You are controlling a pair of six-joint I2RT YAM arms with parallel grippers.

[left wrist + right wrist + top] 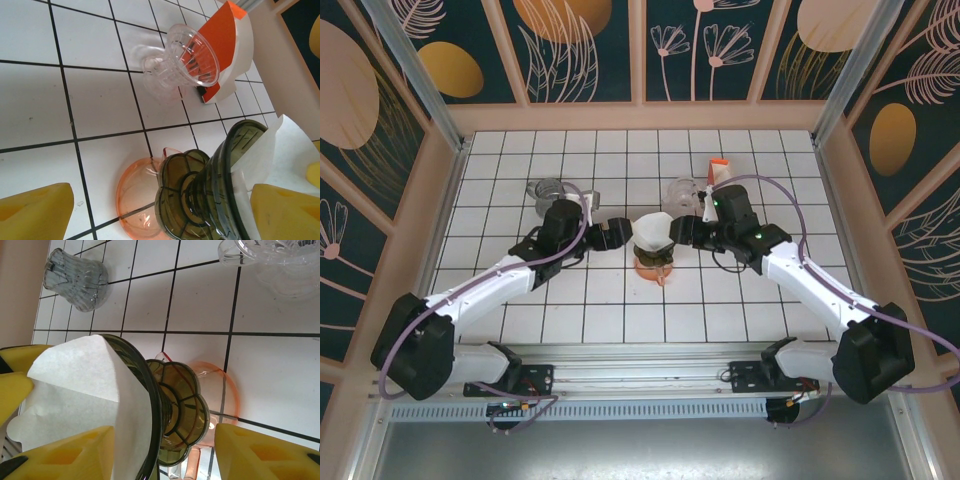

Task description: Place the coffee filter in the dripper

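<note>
White tiled worktop point(520, 310) from above: one filter point(653, 232) sits between my left hand point(625, 236) and right hand point(675, 232), one grey glass point(547, 190) and one clear dripper point(680, 190) behind. Left wrist: two stacked, dark dripper point(220, 185) on orange dripper point(135, 192), between my wide-open, empty fingers point(35, 215). Right wrist: filter sits in the dark dripper; that hand half open, gripping nothing.

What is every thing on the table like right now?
Paper filter: sitting in the dark dripper.
Dark dripper: upright, stacked on the orange dripper.
Orange dripper: underneath, on the table.
Clear dripper: upright, empty.
Gray glass: standing apart.
Left gripper: open.
Right gripper: jaws apart, grip unclear.
</note>
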